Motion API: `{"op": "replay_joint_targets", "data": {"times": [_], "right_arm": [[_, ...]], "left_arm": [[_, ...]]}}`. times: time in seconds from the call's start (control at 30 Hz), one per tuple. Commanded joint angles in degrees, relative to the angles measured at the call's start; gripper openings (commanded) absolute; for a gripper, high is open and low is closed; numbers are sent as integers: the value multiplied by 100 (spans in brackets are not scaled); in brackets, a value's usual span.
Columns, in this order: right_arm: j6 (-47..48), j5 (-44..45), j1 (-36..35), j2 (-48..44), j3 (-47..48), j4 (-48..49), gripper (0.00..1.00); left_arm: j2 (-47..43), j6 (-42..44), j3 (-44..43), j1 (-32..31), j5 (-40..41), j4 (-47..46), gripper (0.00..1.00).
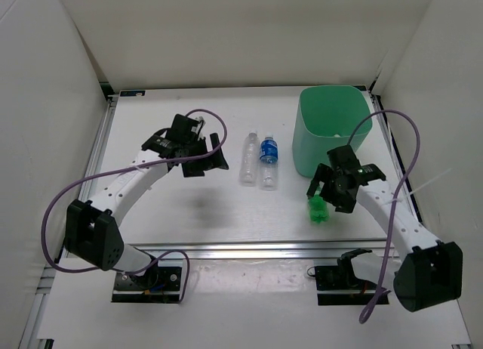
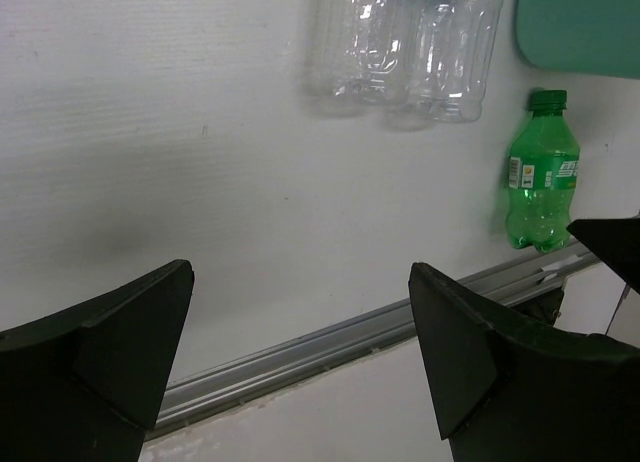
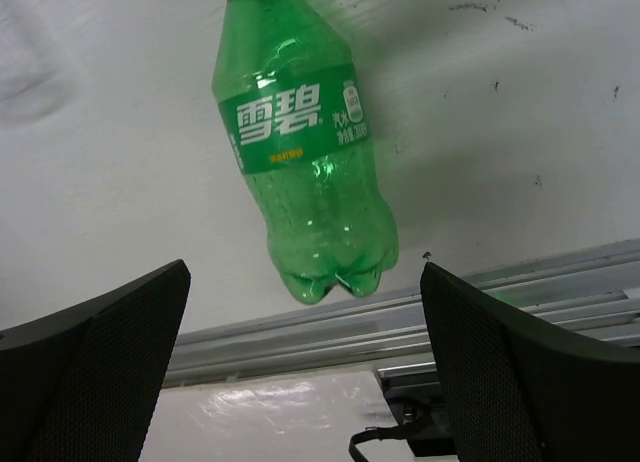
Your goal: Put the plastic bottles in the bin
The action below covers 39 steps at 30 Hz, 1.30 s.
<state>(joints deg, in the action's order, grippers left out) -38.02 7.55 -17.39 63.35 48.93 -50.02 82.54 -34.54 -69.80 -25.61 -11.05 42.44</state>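
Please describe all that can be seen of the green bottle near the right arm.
The green bottle is small and made of translucent green plastic. It has a green cap and a green label with white Chinese characters, and it looks empty. It lies on its side on the white table, its lobed base toward the metal rail at the near edge and its cap toward the bin. The right claw hangs open above it, with a finger on each side, not touching it.
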Motion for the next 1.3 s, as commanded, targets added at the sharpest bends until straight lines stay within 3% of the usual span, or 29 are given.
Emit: {"op": "replay_joint_targets", "data": {"times": [0.0,0.23,0.33,0.4,0.57,0.6,0.7,0.83,0.9,0.93,1.03,1.2,1.27], "right_arm": [[31,194,-37,421,-76,571,100],[32,370,-89,1108,-128,739,88],[32,370,-89,1109,-260,792,75],[32,308,-89,1039,-313,722,61],[-222,159,-142,407,-384,205,39],[-223,159,-194,275,-175,64,32],[-416,106,-352,-296,361,-499,26],[-356,404,-423,-578,1984,-808,24],[-180,405,-423,-395,2287,-877,30],[-127,405,-423,-115,2349,-878,47],[-310,598,-423,291,2008,-1089,81],[-636,617,-476,38,796,-554,98],[-698,616,-476,-16,400,-439,100]], "left_arm": [[-203,-26,142,29,-187,10,100],[-309,-26,256,134,-187,125,100],[-362,27,317,135,-187,125,100],[-362,27,318,187,-187,125,100],[-362,27,371,240,-187,125,100],[-362,27,371,240,-187,125,100],[-362,27,318,240,-126,125,100],[-187,27,248,240,-126,125,100],[-98,-25,195,240,-178,125,100],[-2,-26,117,240,-178,125,100],[147,-26,-7,240,-293,125,100],[78,-26,-7,240,-293,125,100],[-62,-26,54,240,-345,125,100]]}}
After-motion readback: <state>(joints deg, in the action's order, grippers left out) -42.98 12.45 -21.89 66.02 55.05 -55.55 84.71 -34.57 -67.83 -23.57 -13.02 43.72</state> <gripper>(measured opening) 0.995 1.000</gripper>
